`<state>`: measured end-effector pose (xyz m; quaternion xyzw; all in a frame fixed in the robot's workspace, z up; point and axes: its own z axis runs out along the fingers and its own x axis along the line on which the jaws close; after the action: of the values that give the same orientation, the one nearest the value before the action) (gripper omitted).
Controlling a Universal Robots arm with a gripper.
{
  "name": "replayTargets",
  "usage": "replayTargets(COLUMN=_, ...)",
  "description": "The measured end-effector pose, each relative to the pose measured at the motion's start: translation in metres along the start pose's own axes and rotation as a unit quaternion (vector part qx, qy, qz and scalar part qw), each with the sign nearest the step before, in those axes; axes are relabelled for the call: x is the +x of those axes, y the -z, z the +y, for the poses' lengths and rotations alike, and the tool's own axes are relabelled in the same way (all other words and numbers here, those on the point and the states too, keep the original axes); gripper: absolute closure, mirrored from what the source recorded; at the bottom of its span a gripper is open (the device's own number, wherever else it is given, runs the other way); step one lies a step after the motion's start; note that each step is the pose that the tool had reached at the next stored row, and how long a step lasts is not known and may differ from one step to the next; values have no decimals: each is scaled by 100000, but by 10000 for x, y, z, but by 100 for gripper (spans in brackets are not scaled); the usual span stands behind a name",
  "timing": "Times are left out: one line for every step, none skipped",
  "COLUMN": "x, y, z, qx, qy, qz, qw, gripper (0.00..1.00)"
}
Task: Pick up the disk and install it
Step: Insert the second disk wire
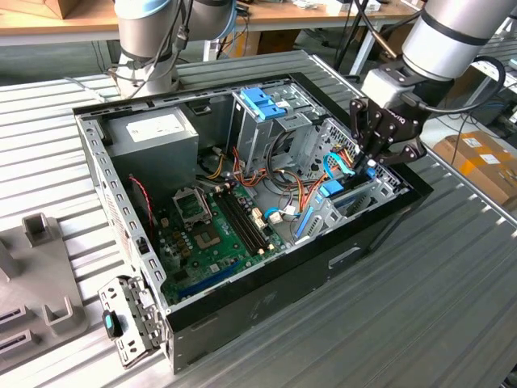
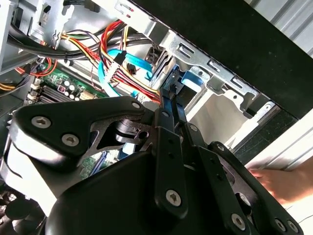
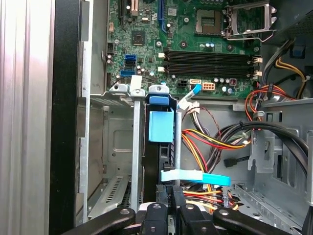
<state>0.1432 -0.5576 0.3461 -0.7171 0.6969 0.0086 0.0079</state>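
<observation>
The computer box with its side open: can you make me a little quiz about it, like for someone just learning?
1. True or false: the computer case is open, so the green board inside shows.
2. In the exterior view, where is the pincer? A: above the green board. B: at the drive bay, at the case's end on the exterior view's right. C: outside the case.
3. In the first wrist view, the disk stands on edge in the bay. What colour is its plastic rail?

Key: 1 true. 2 B. 3 light blue.
</observation>
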Motion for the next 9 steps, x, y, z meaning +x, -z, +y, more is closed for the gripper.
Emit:
replayTargets(x=0, y=-3, z=0, qx=-5, qy=-2, qz=-13, qw=100000, gripper=84)
replayTargets(x=0, y=-4, z=0, qx=-7, qy=-1, qz=-18, qw=100000, gripper=84)
replayTargets(x=0, y=-4, z=0, qx=-6, qy=1, qz=-21, qw=100000, gripper=84)
replayTargets(x=0, y=-5, z=0, qx=-7, qy=0, qz=-24, qw=100000, gripper=84)
replayTargets(x=0, y=-4, z=0, qx=-6, qy=-2, qz=-21, qw=100000, gripper=84)
replayTargets(x=0, y=-4, z=0, qx=-7, qy=0, qz=-22, qw=100000, gripper=84)
replayTargets(x=0, y=1, z=0, qx=-8, qy=-1, qz=-40, qw=100000, gripper=84)
replayTargets(x=-1, y=15, z=0, qx=-5, qy=-1, qz=-50, qw=100000, gripper=84)
replayTargets(x=-1, y=28, z=0, qx=-6, qy=0, qz=-37, qw=100000, gripper=84)
